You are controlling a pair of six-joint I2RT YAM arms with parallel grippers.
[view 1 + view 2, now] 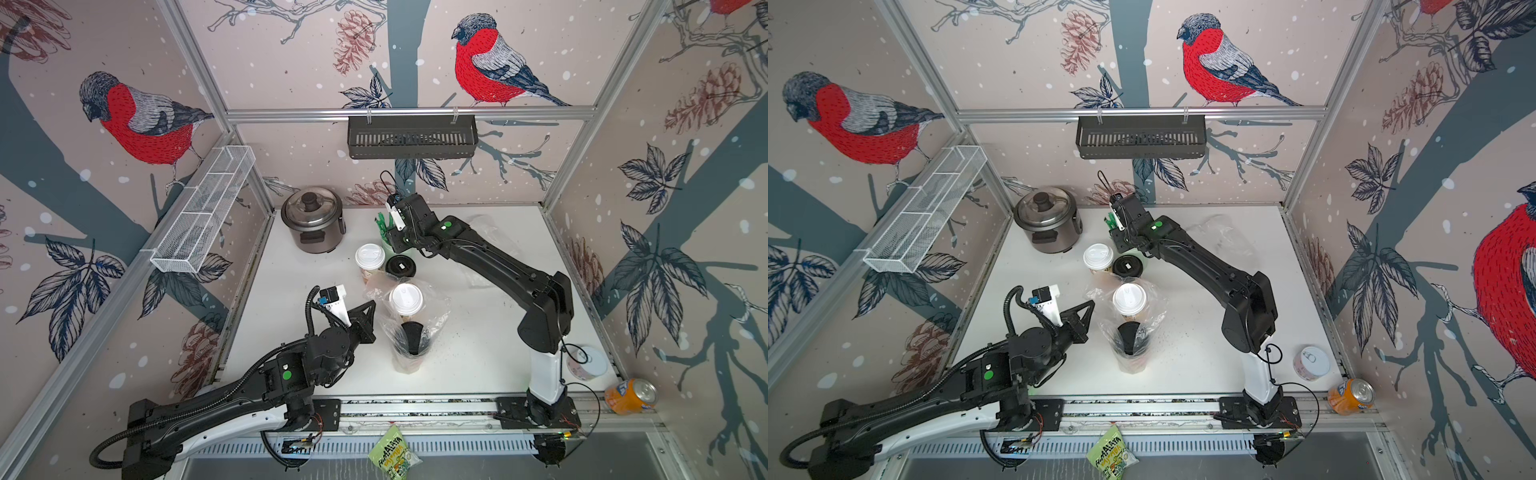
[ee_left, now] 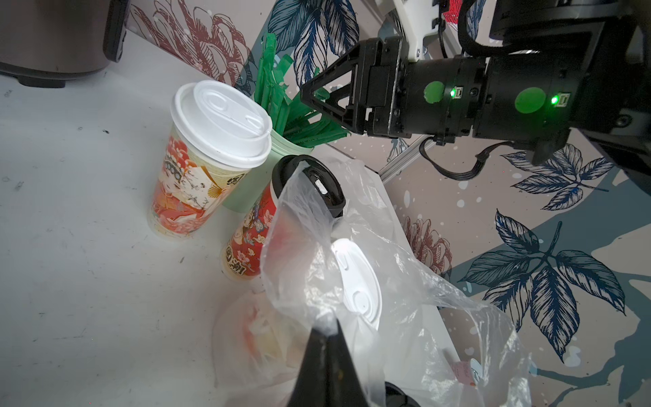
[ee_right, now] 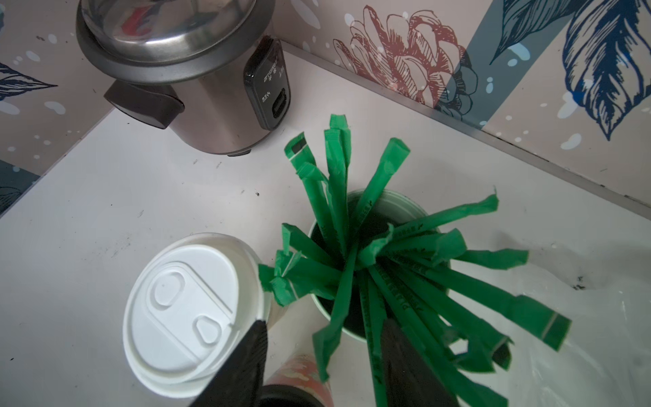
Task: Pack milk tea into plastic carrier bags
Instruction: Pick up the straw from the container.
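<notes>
Clear plastic bag (image 1: 438,309) stands mid-table, crumpled round two cups. Bagged white-lid cup (image 1: 406,300) upright. Bagged black-lid cup (image 1: 411,338) just beside it, nearer the front edge, its lid seen through the film.

Left gripper (image 2: 326,334): jaws closed, pinching a fold of the bag's rim on the side toward the table's left edge. Film rises from the pinch and drapes over the white lid.

Loose white-lid cup (image 1: 370,257) and loose black-lid cup (image 1: 400,266) stand upright side by side, between the bag and the back edge. Both are outside the bag. In the left wrist view the first has cream-orange printed sides and the second has red.

Straw cup (image 2: 243,192), pale green, sits just behind the loose pair. Green straws (image 3: 422,289) fan out of it.

Right gripper (image 3: 324,322) hangs above the straw cup, jaws apart, straws between the fingers (image 3: 246,363). No clamp on any straw can be seen.

Spare bag (image 1: 490,237) lies flat toward the back right corner, partly under the right arm.

Rice cooker (image 1: 312,220) at the back left corner. White tin (image 1: 587,362) at the front right corner. Orange can (image 1: 630,395) upright on the front rail, just past the tin.
</notes>
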